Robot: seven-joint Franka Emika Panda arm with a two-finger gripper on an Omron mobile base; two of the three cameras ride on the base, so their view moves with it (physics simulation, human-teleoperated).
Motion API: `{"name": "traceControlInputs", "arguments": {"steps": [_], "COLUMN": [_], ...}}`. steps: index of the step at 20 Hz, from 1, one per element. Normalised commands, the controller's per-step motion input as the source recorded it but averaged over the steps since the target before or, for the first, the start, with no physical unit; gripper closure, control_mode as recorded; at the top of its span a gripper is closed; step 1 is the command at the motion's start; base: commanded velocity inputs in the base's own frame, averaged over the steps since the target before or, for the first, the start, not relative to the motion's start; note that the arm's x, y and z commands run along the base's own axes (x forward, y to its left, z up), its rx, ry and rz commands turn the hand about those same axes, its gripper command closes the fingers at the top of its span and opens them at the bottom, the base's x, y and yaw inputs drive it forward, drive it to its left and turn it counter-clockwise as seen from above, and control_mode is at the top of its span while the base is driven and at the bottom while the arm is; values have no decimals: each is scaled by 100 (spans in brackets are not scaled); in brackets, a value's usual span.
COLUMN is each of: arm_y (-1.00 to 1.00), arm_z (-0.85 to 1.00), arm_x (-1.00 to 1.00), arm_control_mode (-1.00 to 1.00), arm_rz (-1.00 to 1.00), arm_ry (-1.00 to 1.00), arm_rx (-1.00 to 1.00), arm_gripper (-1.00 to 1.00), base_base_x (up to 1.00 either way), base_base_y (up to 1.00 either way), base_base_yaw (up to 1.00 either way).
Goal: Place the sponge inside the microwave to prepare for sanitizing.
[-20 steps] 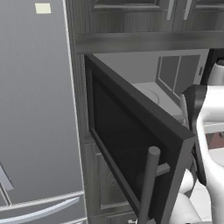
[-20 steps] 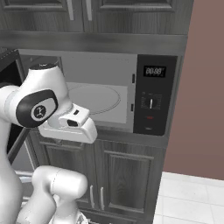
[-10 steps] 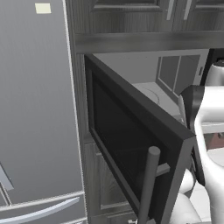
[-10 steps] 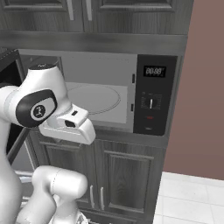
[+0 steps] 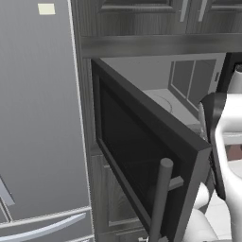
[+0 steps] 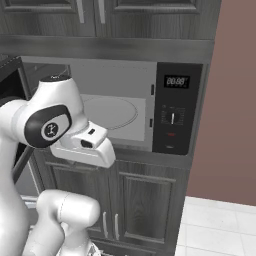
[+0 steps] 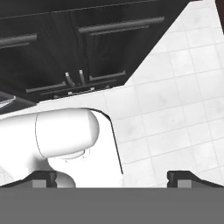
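Note:
The microwave (image 6: 172, 116) is built into the dark cabinets and stands open, showing a light grey interior with a round turntable (image 6: 110, 111). Its dark glass door (image 5: 137, 151) swings out to the left, with the grey bar handle (image 5: 159, 201) at its free edge. No sponge is in view, and none lies on the turntable. My white hand (image 6: 84, 148) hangs in front of the microwave, level with the lower part of the opening, pointing down. In the hand view my gripper (image 7: 113, 178) is open, its dark fingertips (image 7: 43, 177) wide apart with nothing between them, over the floor.
A tall grey fridge (image 5: 38, 123) stands left of the open door. Dark cabinet doors (image 6: 125, 200) sit below the microwave and more above it. White floor tiles (image 7: 175, 87) spread to the right, beside a reddish-brown wall (image 6: 230, 100).
My hand has dipped slightly lower in front of the microwave. The door and everything else have stayed put.

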Motion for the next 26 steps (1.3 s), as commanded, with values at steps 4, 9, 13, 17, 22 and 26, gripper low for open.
{"name": "traceControlInputs", "arguments": {"steps": [4, 9, 13, 17, 22, 26], "arm_y": [-26, -2, 25, 24, 0, 0], "arm_z": [-3, 0, 0, 0, 0, 0], "arm_x": [-1, 0, 0, 0, 0, 0], "arm_control_mode": [-100, -100, -100, -100, -100, -100], "arm_rz": [-1, 0, 0, 4, 0, 0], "arm_ry": [0, 0, 0, 1, 0, 0], "arm_rx": [0, 0, 0, -1, 0, 0], "arm_gripper": [-100, -100, -100, -100, -100, -100], "base_base_x": [0, 0, 0, 0, 0, 0], "base_base_y": [0, 0, 0, 0, 0, 0], "base_base_yaw": [0, 0, 0, 0, 0, 0]}}
